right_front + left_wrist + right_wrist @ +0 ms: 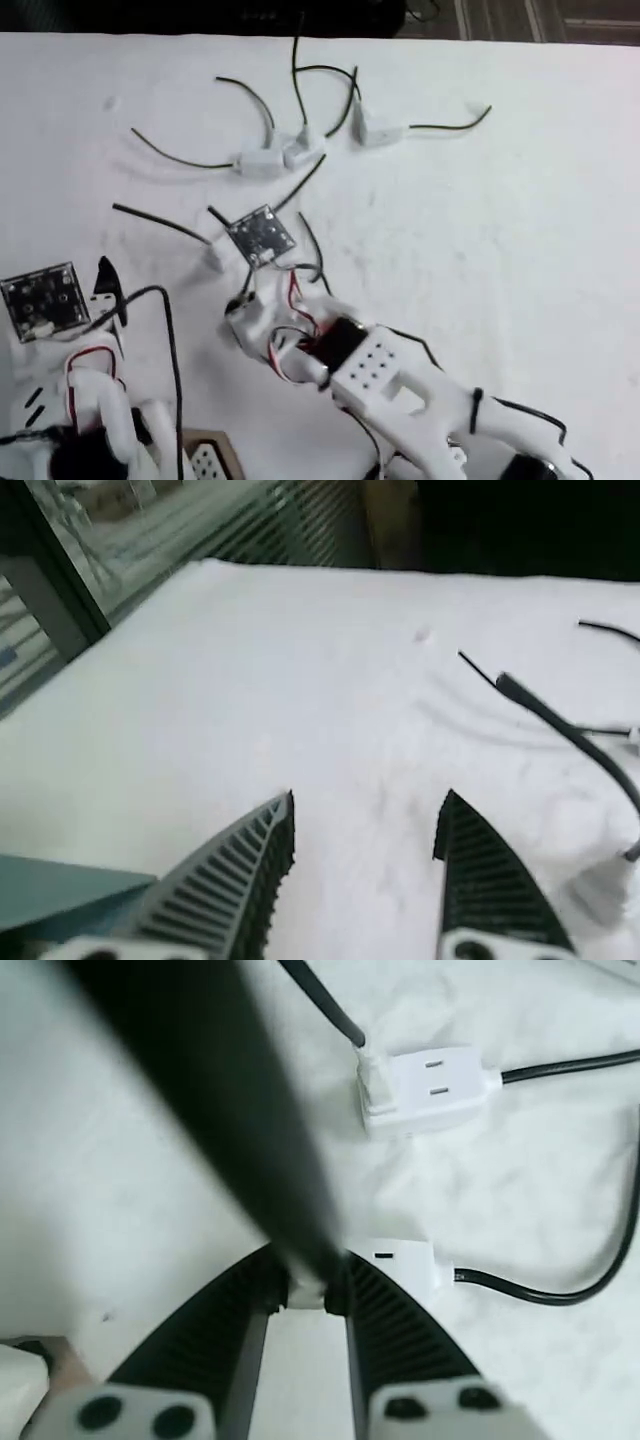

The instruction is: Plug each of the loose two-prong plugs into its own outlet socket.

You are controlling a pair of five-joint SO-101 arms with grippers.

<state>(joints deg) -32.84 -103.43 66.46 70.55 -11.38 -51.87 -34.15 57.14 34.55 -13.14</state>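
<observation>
Near centre on the white cloth-covered surface (540,230), we see the right arm (400,390) extended toward far-left. Its right hand (308,1272) is clamped on a small white two-prong plug (305,1295), prongs hidden, and a thick black cord (200,1110) runs off from the fingers. Not seated, we judge.

Beyond the fingertips lies a white outlet socket (430,1085) with two bare slots facing up. A second white socket (400,1260) lies closer in, with one bare slot showing. A small white cord end (368,1075) touches the first socket's end; plugged in or only touching, we cannot tell.

From above, a touching pair of white pieces (280,155) sits far centre. A single white piece (365,125) lies just right of it, all on thin black cords.

We'd call it early: one plug in hand, at least two socket faces unfilled, nothing clearly done.

At near left, the left hand (367,815) has its fingers apart, holding nothing, over bare cloth.

Room: the sockets sit well back from the surface's far edge, with wide bare cloth to the right and to the far left. The tight spot is the middle. Loose cords loop around the sockets, and a dark square dotted plate (262,237) is mounted on the right arm's own wrist, so an approach could snag a cord.
</observation>
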